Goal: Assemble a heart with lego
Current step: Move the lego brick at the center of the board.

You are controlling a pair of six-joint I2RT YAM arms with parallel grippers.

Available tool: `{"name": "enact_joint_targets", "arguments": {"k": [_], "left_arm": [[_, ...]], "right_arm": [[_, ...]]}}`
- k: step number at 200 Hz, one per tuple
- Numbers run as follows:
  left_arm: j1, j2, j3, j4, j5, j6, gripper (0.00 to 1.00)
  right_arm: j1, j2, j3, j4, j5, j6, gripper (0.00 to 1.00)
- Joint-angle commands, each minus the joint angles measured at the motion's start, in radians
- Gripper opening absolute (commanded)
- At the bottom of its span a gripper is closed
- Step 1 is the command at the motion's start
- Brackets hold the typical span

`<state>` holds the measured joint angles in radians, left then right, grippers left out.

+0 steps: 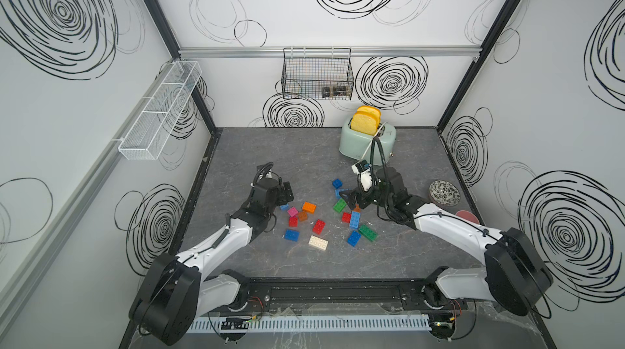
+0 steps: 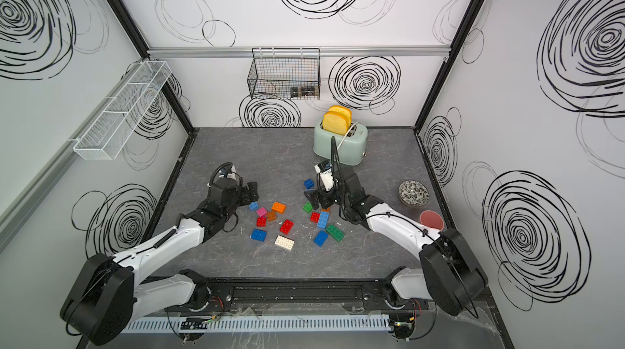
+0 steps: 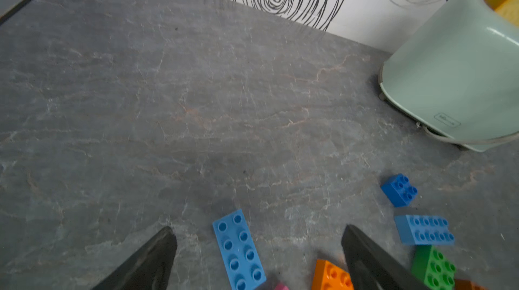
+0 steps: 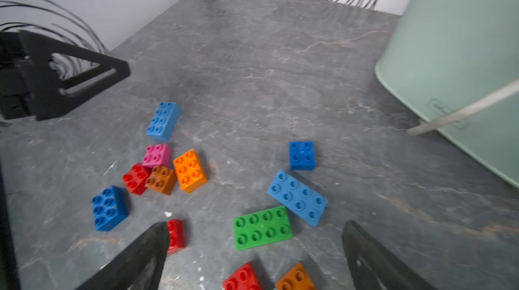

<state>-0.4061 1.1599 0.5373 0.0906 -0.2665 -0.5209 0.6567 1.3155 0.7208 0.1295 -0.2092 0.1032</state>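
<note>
While both sets of jaws gape fully w/ nothing held, left gripper [image 3: 257, 229] & right gripper [image 4: 257, 224] hover over the lego bricks [image 1: 319, 226], scattered loose mid-frame on grey tabletop [image 1: 270, 147], lower left of mint toaster [image 1: 365, 147].

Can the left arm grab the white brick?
Probably yes. The white brick lies by itself on the table, nothing on it, and the open, empty left gripper is close by.
</note>
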Motion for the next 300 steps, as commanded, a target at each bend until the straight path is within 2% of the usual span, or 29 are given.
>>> {"name": "enact_joint_targets", "arguments": {"k": [1,46,76,128,171,241,275,300], "left_arm": [[-0.03,-0.07,-0.032,-0.059,-0.014,-0.08,0.96],[-0.028,-0.192,-0.16,-0.042,0.118,-0.131,0.96],[-0.025,-0.221,-0.208,-0.045,0.166,-0.153,0.96],[-0.021,-0.25,-0.265,-0.023,0.224,-0.193,0.96],[-0.01,-0.268,-0.266,-0.038,0.232,-0.185,0.96],[0.049,-0.276,-0.288,-0.02,0.281,-0.189,0.96],[0.058,-0.259,-0.287,-0.015,0.299,-0.188,0.96],[0.066,-0.248,-0.288,-0.005,0.313,-0.188,0.96]], "right_arm": [[0.09,-0.031,-0.013,-0.053,-0.035,0.038,0.96],[0.231,0.001,-0.044,-0.058,-0.015,0.099,0.82],[0.334,0.055,-0.071,-0.023,0.034,0.096,0.84],[0.436,0.216,-0.022,-0.049,0.102,0.155,0.84],[0.45,0.322,0.008,-0.029,0.141,0.191,0.83],[0.449,0.48,0.12,-0.027,0.287,0.172,0.65],[0.412,0.529,0.165,-0.046,0.299,0.122,0.53],[0.35,0.535,0.173,-0.047,0.284,0.085,0.51]]}}
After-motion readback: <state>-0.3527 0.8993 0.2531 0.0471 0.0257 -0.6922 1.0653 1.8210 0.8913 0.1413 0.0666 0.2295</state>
